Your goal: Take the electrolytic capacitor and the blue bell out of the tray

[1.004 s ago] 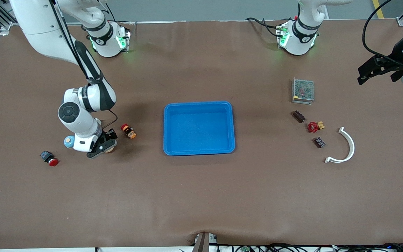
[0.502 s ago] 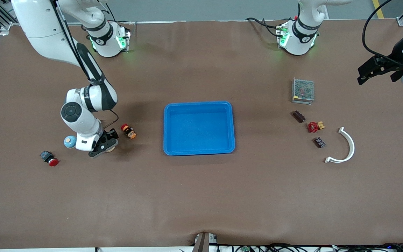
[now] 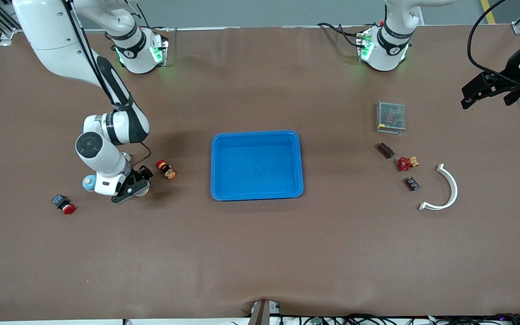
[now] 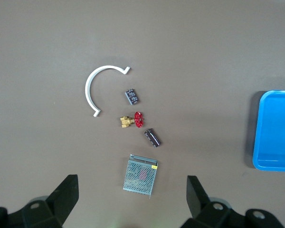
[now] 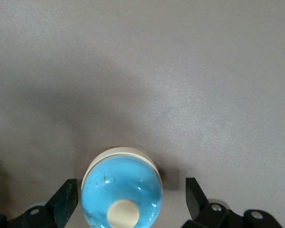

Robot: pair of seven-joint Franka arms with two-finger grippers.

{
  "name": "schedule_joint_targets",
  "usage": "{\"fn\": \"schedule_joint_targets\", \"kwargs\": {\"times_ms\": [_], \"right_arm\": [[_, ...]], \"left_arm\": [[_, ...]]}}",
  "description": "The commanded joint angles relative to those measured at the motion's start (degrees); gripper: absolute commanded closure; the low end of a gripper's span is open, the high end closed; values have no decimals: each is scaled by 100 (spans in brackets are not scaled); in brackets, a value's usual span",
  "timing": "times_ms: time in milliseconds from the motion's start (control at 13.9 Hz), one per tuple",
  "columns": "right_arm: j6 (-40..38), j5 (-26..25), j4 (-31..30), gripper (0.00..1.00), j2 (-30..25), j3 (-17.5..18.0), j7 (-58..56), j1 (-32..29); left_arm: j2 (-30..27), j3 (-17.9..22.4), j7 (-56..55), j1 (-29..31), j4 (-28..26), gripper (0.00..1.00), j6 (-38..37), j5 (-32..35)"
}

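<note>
**Right gripper spread around bell; left gripper released, aloft**

Right gripper (image 5: 128, 186) low at the table (image 3: 260, 253), fingers parted, bell (image 5: 122, 197) between them: one finger (image 5: 66, 194) close to its rim, the other clear of it. Beside its wrist is a blue round piece (image 3: 89, 182), with an orange-red switch (image 3: 166, 169) near and a red button (image 3: 63, 204) apart. There is bare table from the switch to the blue tray (image 3: 257, 195) edge. Left gripper (image 3: 485, 95) waits with fingers wide, over the table's end. Below it lie two capacitors (image 4: 152, 137) (image 4: 131, 96), a red valve (image 4: 133, 120), a mesh box (image 4: 140, 175) and a white arc (image 4: 89, 90), with open table around the cluster.
</note>
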Motion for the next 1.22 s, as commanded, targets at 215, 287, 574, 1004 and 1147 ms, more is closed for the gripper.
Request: {"fn": "schedule_joint_targets", "kwargs": {"times_ms": [215,287,574,1004,1147], "right_arm": [[-1632,-45,692,0,-311,104,272,-64],[-1958,-45,789,0,-425,121,534,-2],[-3626,-54,1202,0,-1118,113,1599,472],[-5176,-89,1449,0,-2253,121,2127,552],[-5659,-107,1720,0,-2499,104,2154,535]], "left_arm": [[20,-6,84,17,18,0,38,80],[37,-6,84,9,18,0,38,80],[37,-6,84,9,10,0,21,80],[29,-6,110,9,10,0,3,80],[20,-6,110,9,10,0,3,80]]}}
